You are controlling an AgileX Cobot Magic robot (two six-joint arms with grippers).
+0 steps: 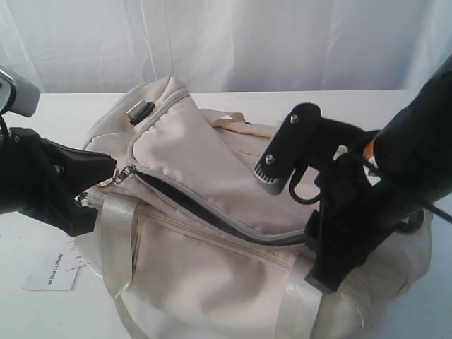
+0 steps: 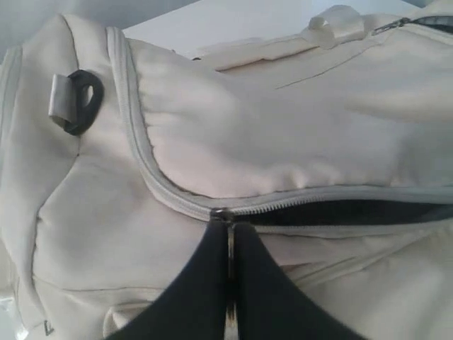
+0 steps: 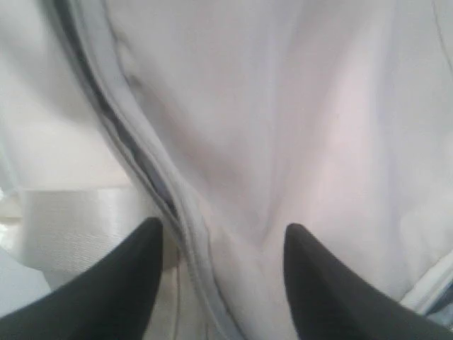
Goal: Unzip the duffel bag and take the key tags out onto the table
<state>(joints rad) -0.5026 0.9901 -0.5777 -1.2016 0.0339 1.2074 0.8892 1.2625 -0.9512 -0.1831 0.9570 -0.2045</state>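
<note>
The cream-white duffel bag (image 1: pixel 233 233) lies across the white table (image 1: pixel 63 120). Its top zipper (image 1: pixel 205 208) gapes part way, showing dark lining. My left gripper (image 1: pixel 113 169) is shut on the metal zipper pull (image 2: pixel 230 237) at the slider, at the bag's left end. In the left wrist view the dark slit (image 2: pixel 354 212) runs away from the slider (image 2: pixel 221 213). My right gripper (image 3: pixel 223 237) stands open just above the bag's fabric, its two fingers on either side of the zipper seam (image 3: pixel 134 152) near the right strap (image 1: pixel 300 304). The key tags are hidden.
A white paper label (image 1: pixel 53 272) lies on the table at the bag's left front. A black D-ring with a grey tab (image 2: pixel 74 103) sits on the bag's left end. White curtain hangs behind the table.
</note>
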